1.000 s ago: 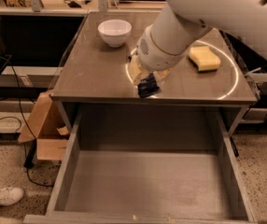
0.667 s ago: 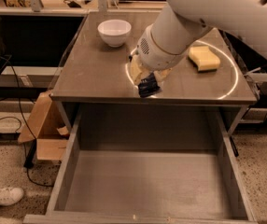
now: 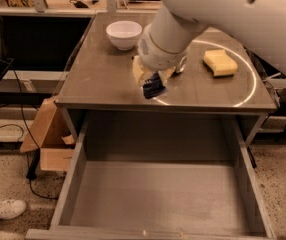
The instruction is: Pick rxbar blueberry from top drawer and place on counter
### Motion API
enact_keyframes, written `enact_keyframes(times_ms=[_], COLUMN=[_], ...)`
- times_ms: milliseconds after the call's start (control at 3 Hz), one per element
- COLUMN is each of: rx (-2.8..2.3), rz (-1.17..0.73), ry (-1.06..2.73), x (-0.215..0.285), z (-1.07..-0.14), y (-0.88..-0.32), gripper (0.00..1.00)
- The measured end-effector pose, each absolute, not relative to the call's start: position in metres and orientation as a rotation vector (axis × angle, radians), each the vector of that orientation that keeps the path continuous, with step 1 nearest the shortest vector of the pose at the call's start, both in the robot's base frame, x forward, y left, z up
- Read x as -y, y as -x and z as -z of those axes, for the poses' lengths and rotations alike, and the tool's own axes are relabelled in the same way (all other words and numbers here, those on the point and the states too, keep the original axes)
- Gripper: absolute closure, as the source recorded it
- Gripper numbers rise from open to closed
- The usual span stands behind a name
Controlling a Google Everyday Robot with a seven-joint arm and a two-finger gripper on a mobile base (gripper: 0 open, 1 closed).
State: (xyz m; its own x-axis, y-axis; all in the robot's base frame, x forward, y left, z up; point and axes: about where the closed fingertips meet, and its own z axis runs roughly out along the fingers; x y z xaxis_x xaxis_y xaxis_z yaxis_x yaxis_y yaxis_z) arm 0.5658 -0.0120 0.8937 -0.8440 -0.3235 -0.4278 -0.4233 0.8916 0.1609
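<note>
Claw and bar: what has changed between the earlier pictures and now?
The claw and bar have shifted slightly back and to the left. The claw still holds the bar, tilted, low over the counter near its front edge. The bowl, the sponge and the open drawer stayed as they were.

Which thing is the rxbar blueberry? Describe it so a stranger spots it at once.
On the grey-brown counter above the open top drawer, look under the big white arm near the front edge. The gripper there holds the rxbar blueberry: small, flat, dark navy, unlike the yellow sponge and white bowl.
</note>
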Motion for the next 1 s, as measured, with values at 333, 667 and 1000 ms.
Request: enact_keyframes(times_ms=[333, 667, 1000], rx=[-2.645, -2.646, -2.647], rz=[-0.317, -0.336, -0.406], ry=[0.630, 0.620, 0.583], x=[-0.018, -0.016, -0.012], z=[-0.890, -0.890, -0.890], y=[-0.587, -0.590, -0.599], gripper=[1.00, 1.00, 1.00])
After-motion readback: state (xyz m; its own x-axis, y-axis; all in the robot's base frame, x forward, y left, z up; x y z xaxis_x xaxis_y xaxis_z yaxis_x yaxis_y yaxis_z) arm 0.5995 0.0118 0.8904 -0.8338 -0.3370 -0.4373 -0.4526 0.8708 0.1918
